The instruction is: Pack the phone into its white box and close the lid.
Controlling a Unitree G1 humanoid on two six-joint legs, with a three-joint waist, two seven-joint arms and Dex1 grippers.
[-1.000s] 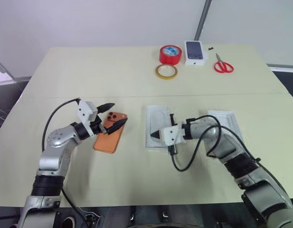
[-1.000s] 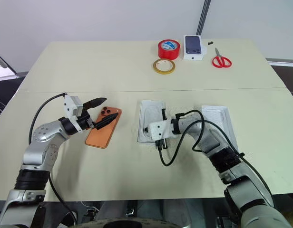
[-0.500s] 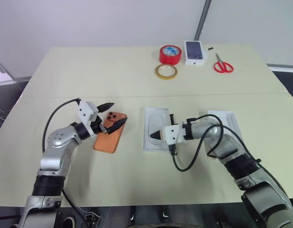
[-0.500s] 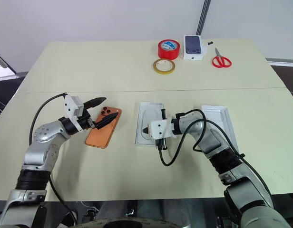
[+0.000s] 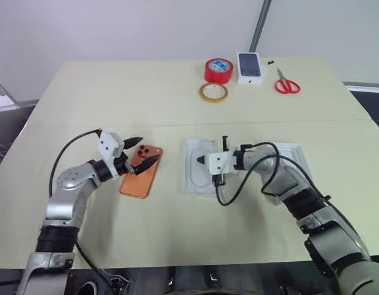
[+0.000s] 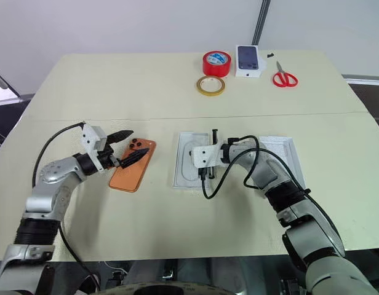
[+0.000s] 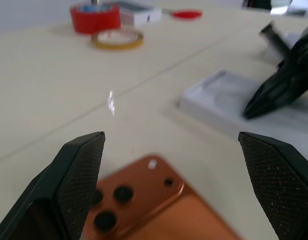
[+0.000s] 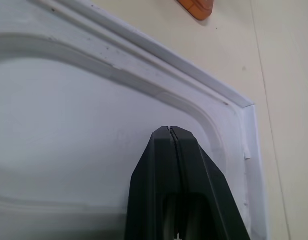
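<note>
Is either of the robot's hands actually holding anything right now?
No. The left gripper hovers open over the phone, fingers either side of its camera end. The right gripper is shut on nothing, tips over the white insert.

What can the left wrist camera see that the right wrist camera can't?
Left wrist view's extras: the red tape roll, the yellow tape ring, the red scissors, a small white box, and the open left pincer over the orange phone, whose dark lenses show. Right wrist view's extra: a close look at the right pincer, shut tight, over the hollow of the white insert. Both share: the orange phone, the white insert and the right pincer.
</note>
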